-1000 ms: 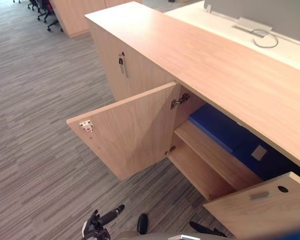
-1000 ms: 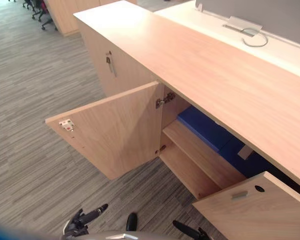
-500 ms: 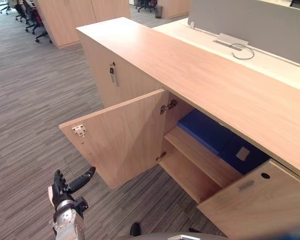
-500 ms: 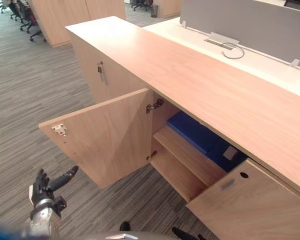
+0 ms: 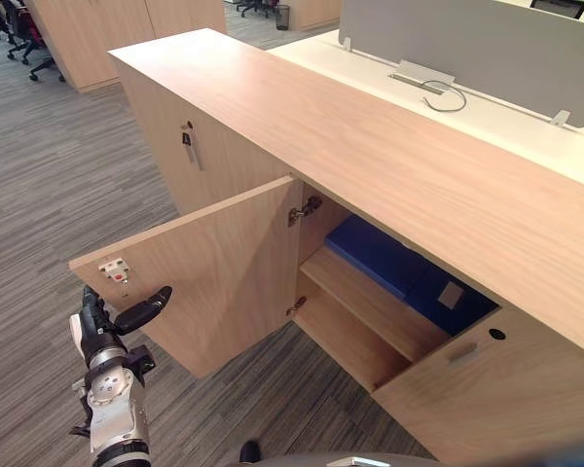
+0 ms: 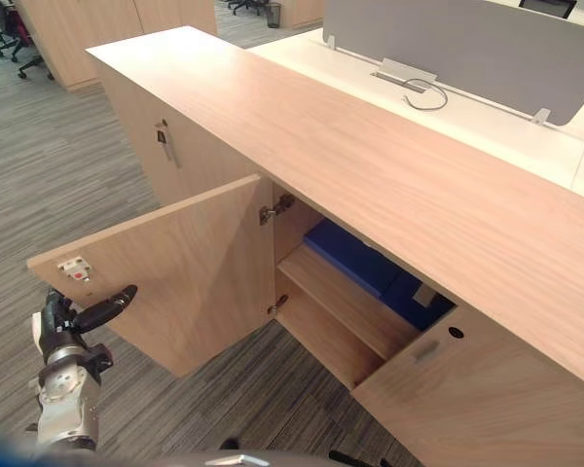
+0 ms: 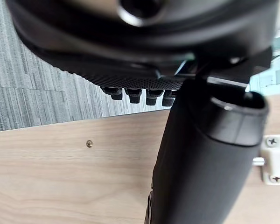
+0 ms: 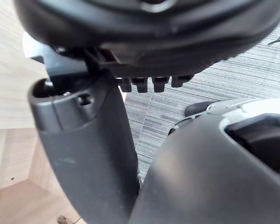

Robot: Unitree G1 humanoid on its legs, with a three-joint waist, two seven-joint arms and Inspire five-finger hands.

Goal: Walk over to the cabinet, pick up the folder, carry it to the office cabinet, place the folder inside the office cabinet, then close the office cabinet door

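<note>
Wood cabinet door [image 5: 219, 263] just beyond our empty, loosely open left hand [image 5: 102, 329]: we push flat-fingered near its free edge.

Blue folder [image 5: 382, 255], apparently flat, in cabinet [image 5: 370, 146]

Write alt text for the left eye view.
A long light-wood office cabinet stands with its left-side wooden door swung open, showing a flat blue folder lying on the upper inner shelf. The robot's dark left hand, fingers open and thumb out, hovers by that door's outer edge, over grey striped carpet.
</note>
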